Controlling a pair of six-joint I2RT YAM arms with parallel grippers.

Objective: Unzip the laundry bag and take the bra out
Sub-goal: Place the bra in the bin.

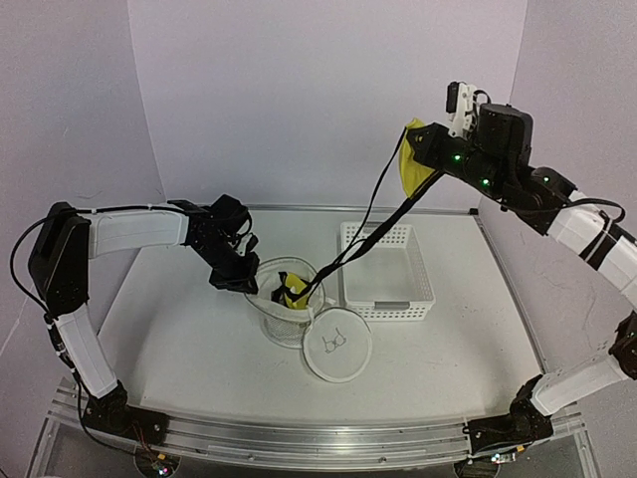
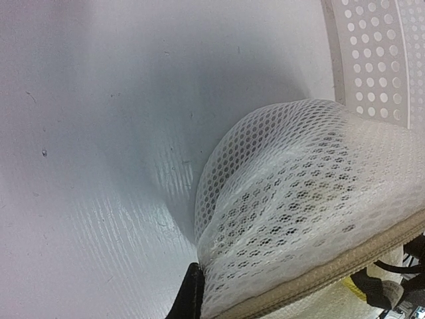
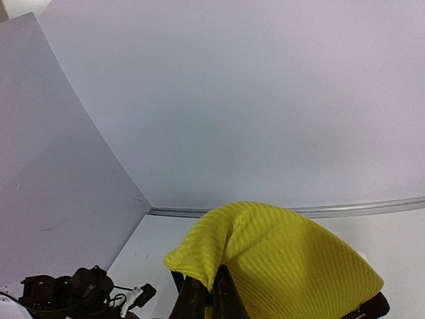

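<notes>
From above, the laundry bag (image 1: 282,311) stands on the table (image 1: 169,329) with its mouth open, and its flat round face (image 1: 336,346), marked with the bra drawing, lies flopped down in front. The left gripper (image 1: 237,275) sits at the bag's left rim and appears clamped on the mesh. The right gripper (image 1: 422,149) is raised high over the far right of the table, closed on the yellow fabric of the bra (image 1: 407,165). Thin black straps (image 1: 383,221) run taut from there down into the bag's mouth, where a small yellow part shows. A white perforated basket (image 1: 388,291) stands just right of the bag.

In the left wrist view, the bag's mesh wall (image 2: 292,199) fills the lower right, bunched against one dark finger (image 2: 192,298). The second finger is hidden.

In the right wrist view, the right gripper (image 3: 207,292) pinches the yellow bra (image 3: 292,259), which drapes over and beside it.
</notes>
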